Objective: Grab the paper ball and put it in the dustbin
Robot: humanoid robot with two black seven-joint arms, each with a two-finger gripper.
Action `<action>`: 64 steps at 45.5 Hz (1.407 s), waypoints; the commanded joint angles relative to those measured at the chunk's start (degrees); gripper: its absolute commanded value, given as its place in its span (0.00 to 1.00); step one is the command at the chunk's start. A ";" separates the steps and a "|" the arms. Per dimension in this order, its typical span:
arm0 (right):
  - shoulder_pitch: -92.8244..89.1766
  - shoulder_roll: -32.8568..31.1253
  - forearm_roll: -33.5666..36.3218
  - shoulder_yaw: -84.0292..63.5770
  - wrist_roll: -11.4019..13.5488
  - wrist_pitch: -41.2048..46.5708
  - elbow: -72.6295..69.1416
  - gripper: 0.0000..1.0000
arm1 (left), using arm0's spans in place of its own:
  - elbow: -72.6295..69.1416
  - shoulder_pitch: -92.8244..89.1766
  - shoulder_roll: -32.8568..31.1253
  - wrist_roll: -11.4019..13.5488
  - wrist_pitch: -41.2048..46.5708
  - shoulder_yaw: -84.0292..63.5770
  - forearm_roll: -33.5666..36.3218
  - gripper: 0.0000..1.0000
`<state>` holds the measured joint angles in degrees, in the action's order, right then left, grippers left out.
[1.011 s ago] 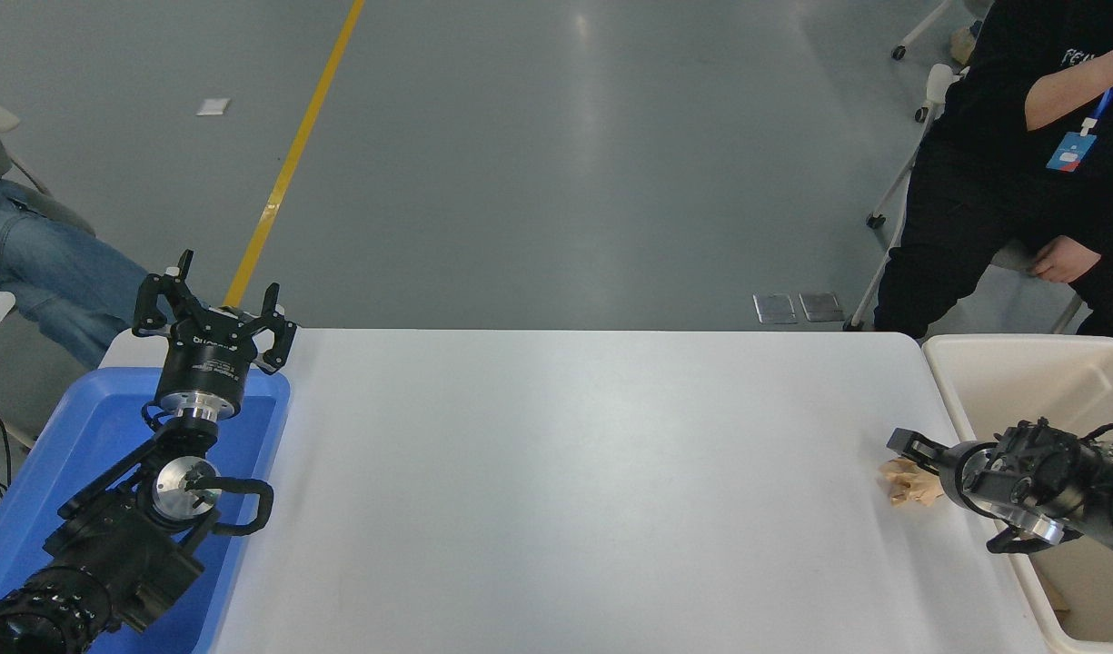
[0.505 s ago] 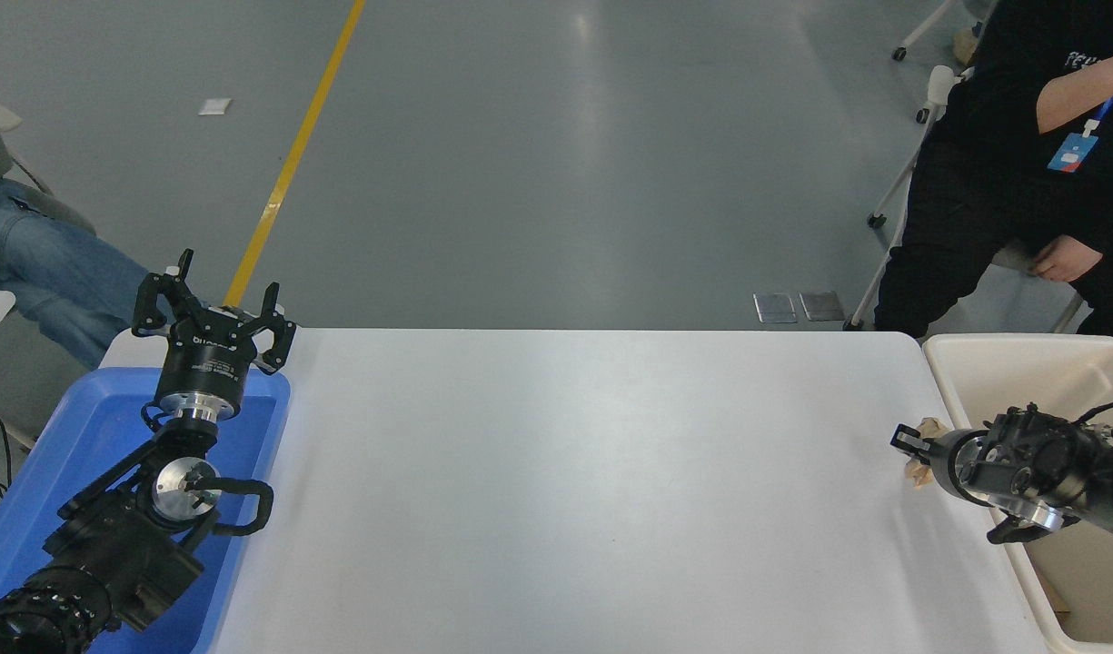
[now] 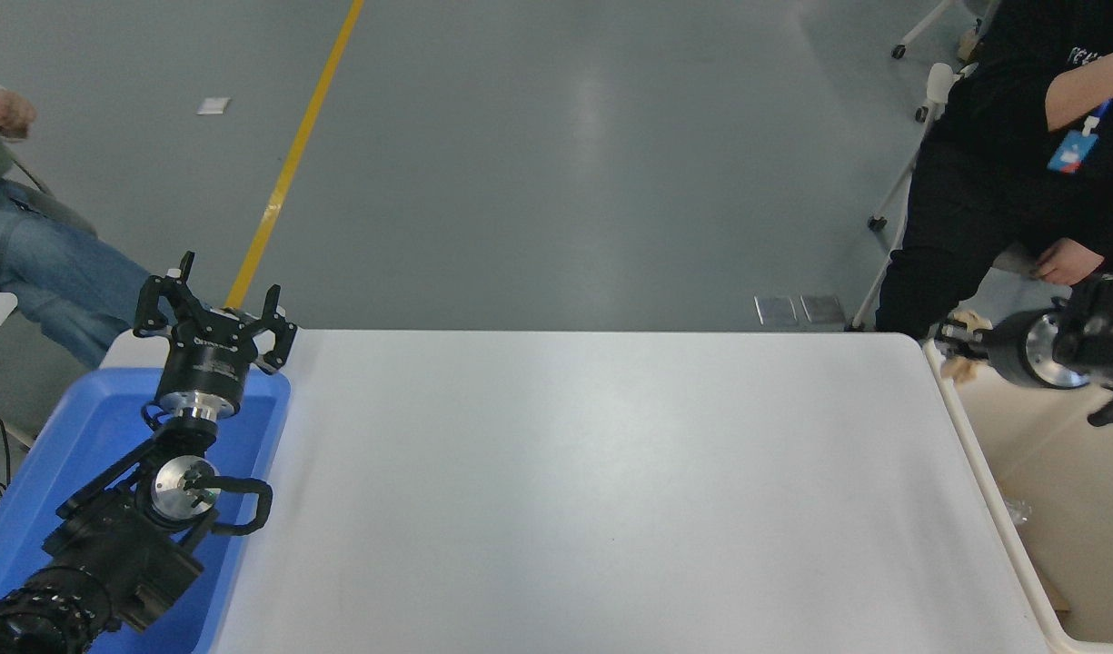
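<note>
No legible writing on gripper bodies. Right gripper clamped on paper ball, now raised off the table to the dustbin far-left corner. Left gripper, jaws apart, parked above blue tray, unchanged.

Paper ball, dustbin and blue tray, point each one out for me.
paper ball [image 3: 958, 367], head view, tan wad showing beneath the right hand's fingertips.
dustbin [image 3: 978, 452], head view, its cream left rim.
blue tray [image 3: 74, 427], head view, bare floor.
</note>
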<state>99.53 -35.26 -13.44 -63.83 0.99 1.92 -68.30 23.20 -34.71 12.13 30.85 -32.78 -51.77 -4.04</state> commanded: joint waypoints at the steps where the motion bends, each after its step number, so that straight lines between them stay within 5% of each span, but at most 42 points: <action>1: 15.25 -3.32 -1.15 -4.19 -0.02 4.58 -6.58 0.00 | 0.00 0.00 0.00 0.00 0.00 0.01 0.00 0.99; 32: 17.63 -5.70 -2.46 -4.64 0.07 5.64 -5.62 0.00 | 0.00 0.00 0.00 0.00 0.00 0.01 0.00 0.99; 42: 6.13 -5.35 -0.71 -3.58 0.07 3.36 6.23 0.00 | 0.00 0.00 0.00 0.00 0.00 0.01 0.00 0.99; 64: -33.24 -1.75 22.05 6.61 0.07 -1.48 39.37 0.00 | 0.00 0.00 0.00 0.00 0.00 0.01 0.00 0.99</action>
<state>83.88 -39.73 -2.04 -61.51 1.07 3.67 -43.31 23.20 -34.72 12.13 30.85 -32.79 -51.78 -4.06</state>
